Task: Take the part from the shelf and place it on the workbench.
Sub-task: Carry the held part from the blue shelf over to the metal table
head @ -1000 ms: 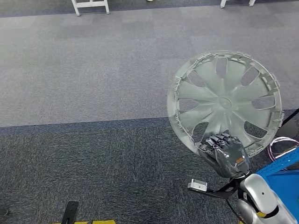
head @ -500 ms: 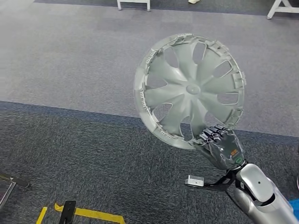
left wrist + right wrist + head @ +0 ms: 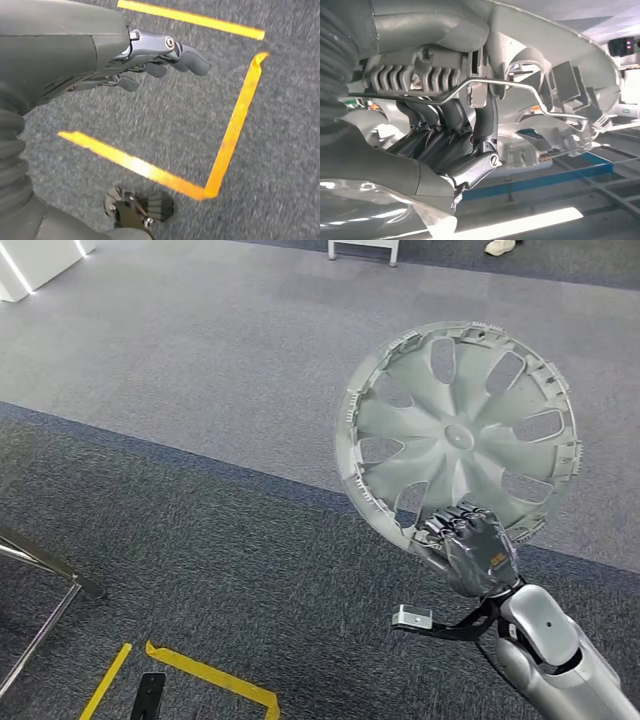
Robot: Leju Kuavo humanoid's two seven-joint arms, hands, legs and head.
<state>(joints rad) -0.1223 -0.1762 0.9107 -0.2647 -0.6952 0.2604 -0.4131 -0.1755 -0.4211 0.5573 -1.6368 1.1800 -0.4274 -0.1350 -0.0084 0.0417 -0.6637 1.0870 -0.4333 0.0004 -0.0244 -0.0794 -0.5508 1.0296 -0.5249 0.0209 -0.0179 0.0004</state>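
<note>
The right hand point(image 3: 472, 552) has its dark fingers point(image 3: 444, 135) clamped on the near rim of the part, a silver-grey wheel cover point(image 3: 458, 436), and holds it up in the air over the carpet. The cover stands above and beyond the hand, tilted so that its ribbed inner face, with the clips around the edge, is turned toward the robot; its spokes and the oval openings between them are plain to see. The hand grips only the nearest stretch of the rim, and the rest of the disc spreads away from it to the far side and to the left. From the right wrist, the fingers curl up around the rim, and a thin wire ring point(image 3: 516, 87) runs along the cover's inner edge just above them.

The silver right arm point(image 3: 555, 655) comes up from the near right corner of the scene. A small grey bracket point(image 3: 412, 618) sticks out to the left just below the wrist.

The left hand point(image 3: 151, 55) hangs low over the floor with nothing in it, its fingers stretched out and slightly apart.

The floor is grey carpet point(image 3: 189, 370), lighter in a broad band farther off and darker nearer the robot. Yellow tape point(image 3: 211, 678) marks a corner on the dark carpet near the robot's feet. To the near left a dark metal bar point(image 3: 45, 560) lies slanted.
</note>
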